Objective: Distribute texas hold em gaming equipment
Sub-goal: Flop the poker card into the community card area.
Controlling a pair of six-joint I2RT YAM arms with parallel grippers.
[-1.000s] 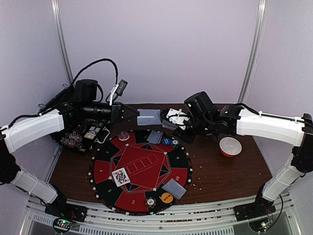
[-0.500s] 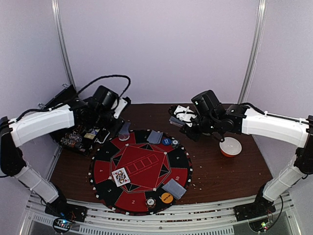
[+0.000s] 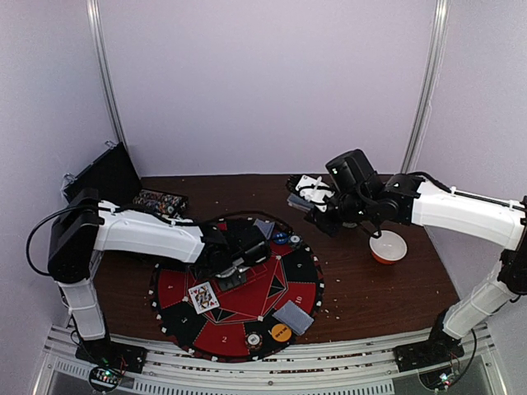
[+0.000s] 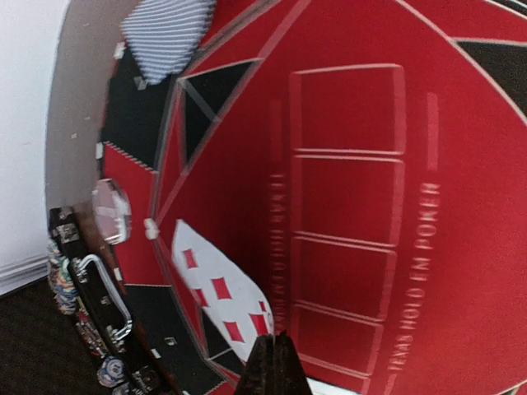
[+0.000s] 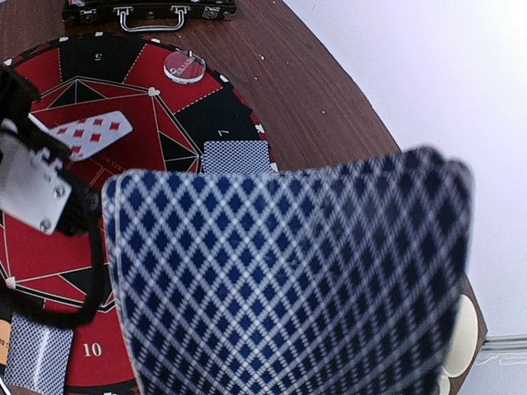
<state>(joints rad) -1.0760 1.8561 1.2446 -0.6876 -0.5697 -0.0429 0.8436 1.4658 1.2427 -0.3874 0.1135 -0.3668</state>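
Note:
My left gripper [image 3: 234, 265] [image 4: 276, 363] hangs low over the round red-and-black poker mat [image 3: 284, 271], shut on the corner of a face-up diamonds card [image 4: 216, 285] [image 5: 87, 132]. Behind the mat's far right edge, my right gripper [image 3: 303, 197] is shut on a fan of blue-backed cards [image 5: 288, 280] that hides its fingers. A face-up court card [image 3: 203, 296] and face-down cards [image 3: 294, 317] [image 3: 263, 229] lie on the mat. A blue chip [image 3: 281, 238], an orange chip [image 3: 281, 332] and a clear chip [image 4: 111, 210] [image 5: 184, 66] sit near the rim.
A white-and-orange bowl [image 3: 387, 245] stands right of the mat, under the right forearm. A black chip case [image 3: 160, 202] [image 5: 148, 10] lies at the back left, with its black lid standing open. Brown table [image 3: 379, 288] borders the mat.
My left arm has swung from the back left, where it met the right gripper's deck, down over the mat's middle with one card. The right arm has barely moved.

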